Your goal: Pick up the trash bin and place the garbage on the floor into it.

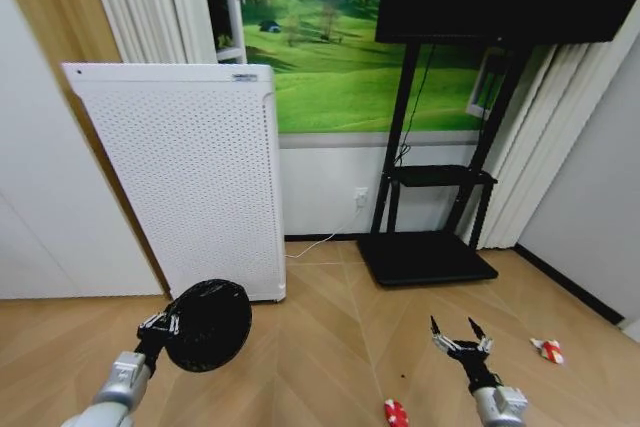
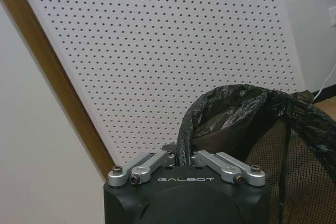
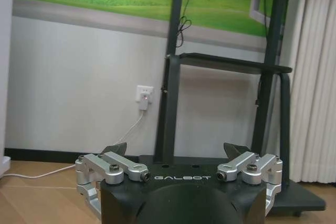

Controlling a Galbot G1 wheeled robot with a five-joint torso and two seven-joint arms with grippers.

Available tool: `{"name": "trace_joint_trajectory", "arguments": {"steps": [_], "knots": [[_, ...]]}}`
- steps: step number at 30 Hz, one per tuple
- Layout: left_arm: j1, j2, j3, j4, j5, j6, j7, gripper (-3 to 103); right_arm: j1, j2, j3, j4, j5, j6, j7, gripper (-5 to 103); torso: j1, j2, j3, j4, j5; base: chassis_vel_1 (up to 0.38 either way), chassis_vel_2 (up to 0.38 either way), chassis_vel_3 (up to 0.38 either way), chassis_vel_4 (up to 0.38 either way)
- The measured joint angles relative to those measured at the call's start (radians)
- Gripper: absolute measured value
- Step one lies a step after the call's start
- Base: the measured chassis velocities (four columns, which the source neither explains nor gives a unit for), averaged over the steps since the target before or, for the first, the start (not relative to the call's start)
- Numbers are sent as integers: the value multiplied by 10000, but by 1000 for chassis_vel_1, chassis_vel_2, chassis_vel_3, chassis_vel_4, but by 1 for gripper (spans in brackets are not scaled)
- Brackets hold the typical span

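Before the white perforated appliance (image 1: 190,177), left pincer (image 1: 160,327) grasping trash bin (image 1: 208,325) rim, right pincer (image 1: 460,332) released

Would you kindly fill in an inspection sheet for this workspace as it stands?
Surface: wooden floor, red-and-white can between the arms.
Job's things: trash bin held up at its bag rim; red-and-white can and wrapper lie on the floor.
Clutter: nothing seen.
Grippers: left gripper shut on the bin's liner; right gripper open, empty.
Cables: white cord from the wall socket.
Surroundings: white perforated appliance, black TV stand, curtains.
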Motion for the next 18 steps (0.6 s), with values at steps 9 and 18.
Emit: {"name": "trace_joint_trajectory", "arguments": {"steps": [9,18], "knots": [[-114,-20,166,128,64,2,0,6,36,-18,122,-4,-325,43,-347,100,0,0,1,-5,-11,-68,-20,45,38],[-228,36,303,220,65,-2,-20,6,-106,-43,27,2,-346,-86,-72,100,-1,0,0,1,-7,47,48,-49,-29]]}}
